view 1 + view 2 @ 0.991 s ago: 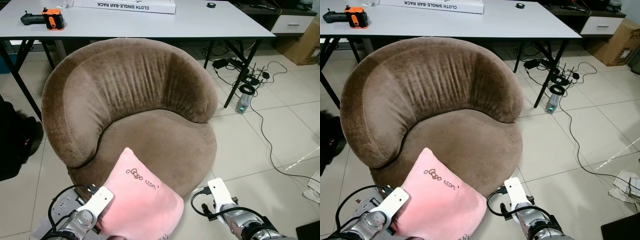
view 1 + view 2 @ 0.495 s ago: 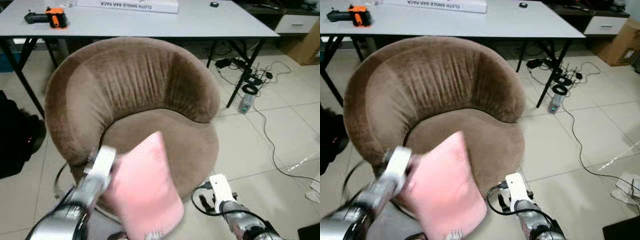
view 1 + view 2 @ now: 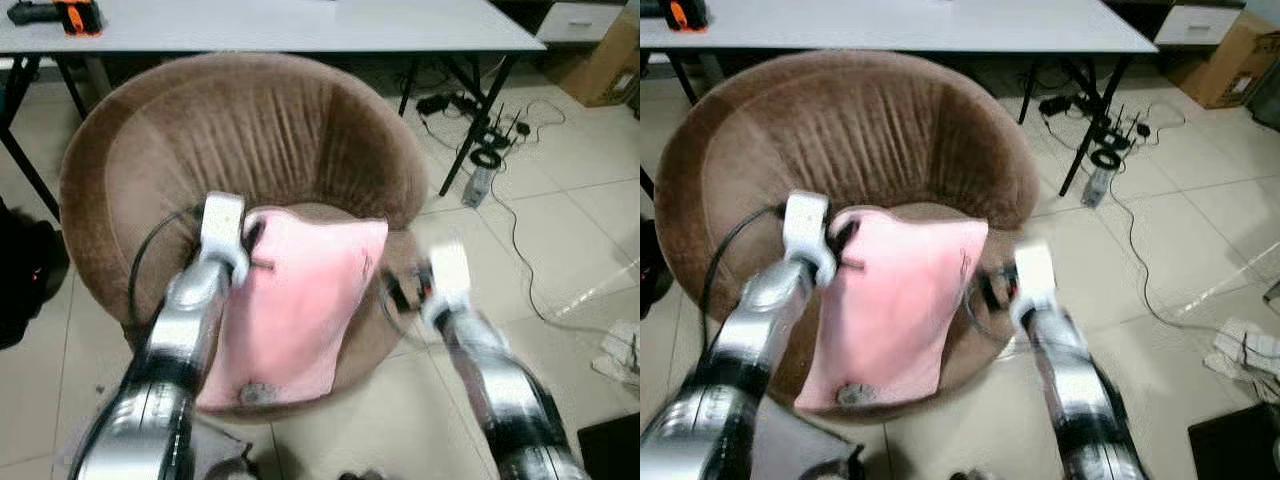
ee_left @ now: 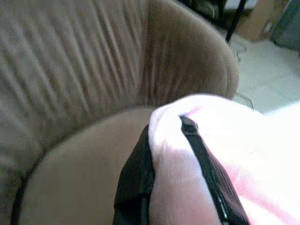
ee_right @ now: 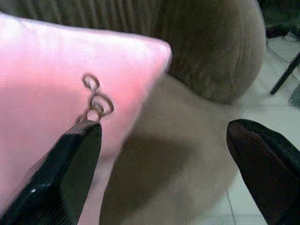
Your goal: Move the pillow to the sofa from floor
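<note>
The pink pillow [image 3: 300, 300] hangs over the seat and front edge of the round brown sofa [image 3: 250, 130]. My left gripper [image 3: 255, 245] is shut on the pillow's upper left corner. In the left wrist view its two black fingers [image 4: 136, 178] pinch the pink fabric [image 4: 243, 154]. My right gripper [image 3: 397, 290] is at the pillow's right edge, open. In the right wrist view its fingers stand wide apart, and one finger [image 5: 70, 178] is near the pillow's embroidered mark.
A grey table [image 3: 300, 25] stands behind the sofa, with an orange tool [image 3: 75, 15] on it. Cables and small devices [image 3: 480, 160] lie on the tiles to the right. A black bag [image 3: 25, 280] sits at the left and a cardboard box [image 3: 610, 60] at the far right.
Both arms rose and reached forward, the left one carrying the pillow from low in front of the sofa up over its seat. The pillow swung round. The camera also moved closer.
</note>
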Robot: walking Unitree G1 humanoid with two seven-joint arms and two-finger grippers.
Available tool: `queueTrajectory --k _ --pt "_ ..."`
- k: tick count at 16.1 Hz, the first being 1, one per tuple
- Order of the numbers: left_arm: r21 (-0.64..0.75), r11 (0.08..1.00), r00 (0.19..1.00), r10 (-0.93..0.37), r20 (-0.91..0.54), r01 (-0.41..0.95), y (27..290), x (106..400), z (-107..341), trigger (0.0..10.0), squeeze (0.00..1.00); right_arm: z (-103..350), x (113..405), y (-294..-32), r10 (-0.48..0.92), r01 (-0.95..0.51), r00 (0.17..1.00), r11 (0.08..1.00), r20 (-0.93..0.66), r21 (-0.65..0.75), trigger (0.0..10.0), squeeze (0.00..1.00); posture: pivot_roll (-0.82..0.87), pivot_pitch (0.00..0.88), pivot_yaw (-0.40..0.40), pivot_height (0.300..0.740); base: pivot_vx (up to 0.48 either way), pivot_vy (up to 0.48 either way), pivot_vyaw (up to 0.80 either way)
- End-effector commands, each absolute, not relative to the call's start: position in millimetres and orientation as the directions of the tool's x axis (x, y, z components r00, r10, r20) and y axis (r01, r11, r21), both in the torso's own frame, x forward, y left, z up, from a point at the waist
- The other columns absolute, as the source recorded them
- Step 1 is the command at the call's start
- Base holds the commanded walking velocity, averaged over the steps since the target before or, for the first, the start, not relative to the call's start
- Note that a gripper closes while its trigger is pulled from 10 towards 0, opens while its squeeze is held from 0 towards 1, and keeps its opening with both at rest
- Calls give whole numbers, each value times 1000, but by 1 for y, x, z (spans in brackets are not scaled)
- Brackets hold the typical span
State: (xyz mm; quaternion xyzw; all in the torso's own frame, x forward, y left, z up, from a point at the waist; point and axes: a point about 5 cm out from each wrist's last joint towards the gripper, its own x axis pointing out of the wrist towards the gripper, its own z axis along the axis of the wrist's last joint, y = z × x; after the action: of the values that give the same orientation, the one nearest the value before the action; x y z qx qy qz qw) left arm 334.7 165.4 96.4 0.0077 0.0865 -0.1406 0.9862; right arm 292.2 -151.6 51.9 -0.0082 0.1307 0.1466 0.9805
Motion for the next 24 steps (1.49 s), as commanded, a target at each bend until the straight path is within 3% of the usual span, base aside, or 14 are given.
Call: queueTrajectory --k 1,3,9,18,22,24 --pt "-12 912 899 -405 -166 409 161 310 100 10000 0 62 276 -162 299 -304 918 952 -260 19 10000 302 -16 70 -117 740 0 0 0" --pt "-41 883 863 -466 -194 468 161 297 92 10000 0 59 268 -164 305 -311 911 950 -277 24 10000 302 -19 68 -115 740 0 0 0" --pt "-43 881 858 -470 -207 472 161 288 92 10000 0 66 256 -161 348 -357 885 934 -309 28 10000 306 -16 64 -124 740 0 0 0" --pt "9 876 864 -475 -165 483 147 289 105 10000 0 57 252 -156 327 -333 874 942 -360 47 10000 298 -30 72 -113 740 441 0 0" --pt "19 902 891 -422 -169 431 149 293 104 10000 0 61 255 -154 321 -328 877 944 -358 41 10000 298 -27 71 -113 740 108 0 0" --pt "105 936 931 -314 -188 337 166 309 106 10000 0 64 255 -150 328 -336 876 941 -354 41 10000 302 -22 72 -116 740 0 0 0"
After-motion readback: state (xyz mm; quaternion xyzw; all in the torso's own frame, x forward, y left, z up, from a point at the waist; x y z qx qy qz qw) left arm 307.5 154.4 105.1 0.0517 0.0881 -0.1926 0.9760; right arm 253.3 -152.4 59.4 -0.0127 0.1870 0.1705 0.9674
